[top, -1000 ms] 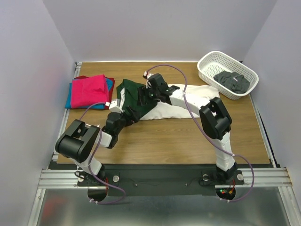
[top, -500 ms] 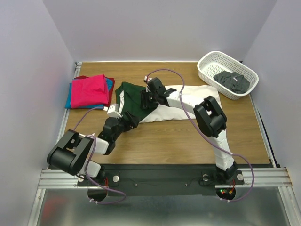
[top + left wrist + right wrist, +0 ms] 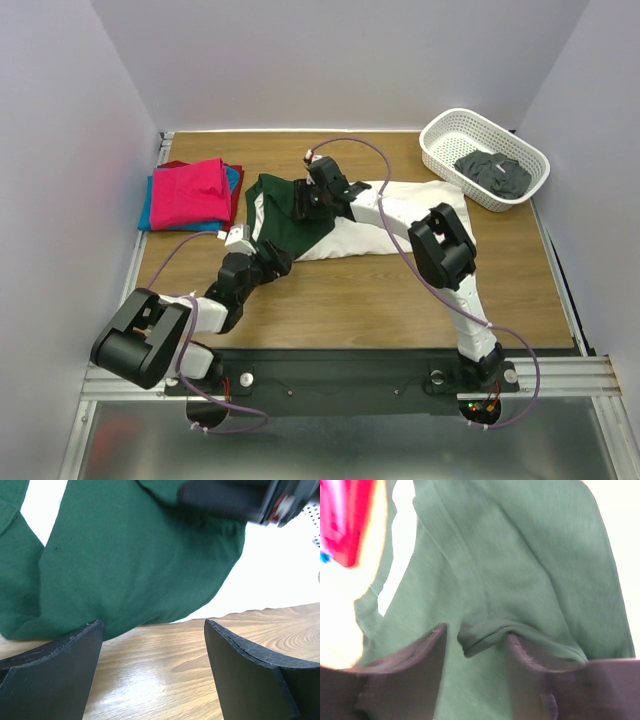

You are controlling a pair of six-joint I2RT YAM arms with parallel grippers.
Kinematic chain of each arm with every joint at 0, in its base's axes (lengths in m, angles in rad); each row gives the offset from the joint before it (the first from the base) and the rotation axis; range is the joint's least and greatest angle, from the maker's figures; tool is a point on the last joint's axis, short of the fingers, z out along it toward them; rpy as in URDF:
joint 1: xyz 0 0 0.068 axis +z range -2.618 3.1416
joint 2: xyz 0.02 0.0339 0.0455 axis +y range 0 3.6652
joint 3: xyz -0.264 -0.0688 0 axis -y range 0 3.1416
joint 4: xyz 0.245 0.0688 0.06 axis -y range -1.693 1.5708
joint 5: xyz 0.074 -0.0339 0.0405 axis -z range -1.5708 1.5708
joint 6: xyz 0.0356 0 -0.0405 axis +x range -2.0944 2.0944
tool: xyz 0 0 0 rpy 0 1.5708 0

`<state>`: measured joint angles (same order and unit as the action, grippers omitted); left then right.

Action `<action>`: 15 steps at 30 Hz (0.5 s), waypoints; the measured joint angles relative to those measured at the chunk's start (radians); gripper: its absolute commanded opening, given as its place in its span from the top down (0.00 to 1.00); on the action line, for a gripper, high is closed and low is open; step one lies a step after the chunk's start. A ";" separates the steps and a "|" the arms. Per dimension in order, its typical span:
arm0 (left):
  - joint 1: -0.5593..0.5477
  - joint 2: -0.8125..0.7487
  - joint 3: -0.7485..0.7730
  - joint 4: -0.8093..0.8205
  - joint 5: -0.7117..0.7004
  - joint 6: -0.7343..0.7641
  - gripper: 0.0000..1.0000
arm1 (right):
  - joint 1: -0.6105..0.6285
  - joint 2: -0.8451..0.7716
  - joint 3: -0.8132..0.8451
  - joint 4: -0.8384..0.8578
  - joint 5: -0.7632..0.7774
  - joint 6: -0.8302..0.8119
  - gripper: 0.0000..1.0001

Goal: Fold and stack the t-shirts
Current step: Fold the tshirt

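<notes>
Green cloth fills both wrist views: it is a sleeve of the white t-shirt with dark green sleeves, which lies flat across the back middle of the wooden table. From above, both arms cross over the shirt and hide part of it.

The right gripper rests on the green sleeve. Its own camera shows the right gripper about half open, its blurred fingers on either side of a raised fold of green hem. Whether the pads actually press on that fold cannot be made out.

The left gripper sits low at the near edge of the same sleeve. In its wrist view the left gripper is spread wide, with only bare wood between its fingers and nothing held. The sleeve lies just beyond the fingertips. A dark blurred shape is cut off at the top of that view.

A stack of folded shirts sits at the back left, with magenta on top and blue and red edges showing beneath. At the back right, a white lattice basket holds a dark grey cloth, too crumpled to identify.
</notes>
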<state>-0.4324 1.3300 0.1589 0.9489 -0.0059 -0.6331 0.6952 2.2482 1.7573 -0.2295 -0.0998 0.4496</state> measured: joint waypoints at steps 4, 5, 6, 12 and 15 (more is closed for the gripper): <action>0.000 0.000 -0.002 -0.008 -0.003 0.000 0.07 | 0.000 0.000 0.045 0.035 0.052 0.026 0.23; 0.000 -0.001 -0.002 -0.009 -0.003 0.000 0.07 | 0.000 0.000 0.053 0.039 0.066 0.027 0.21; 0.000 -0.002 -0.002 -0.011 -0.003 0.000 0.07 | 0.000 0.000 0.067 0.045 0.094 0.029 0.19; 0.000 -0.016 -0.003 -0.016 -0.004 0.000 0.07 | -0.018 0.005 0.115 0.082 0.237 0.026 0.13; 0.000 -0.021 -0.003 -0.019 -0.003 0.000 0.07 | -0.053 0.005 0.112 0.088 0.273 0.024 0.13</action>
<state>-0.4324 1.3094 0.1555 0.9302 -0.0093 -0.6327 0.6418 2.2528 1.8690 -0.1417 0.1734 0.4740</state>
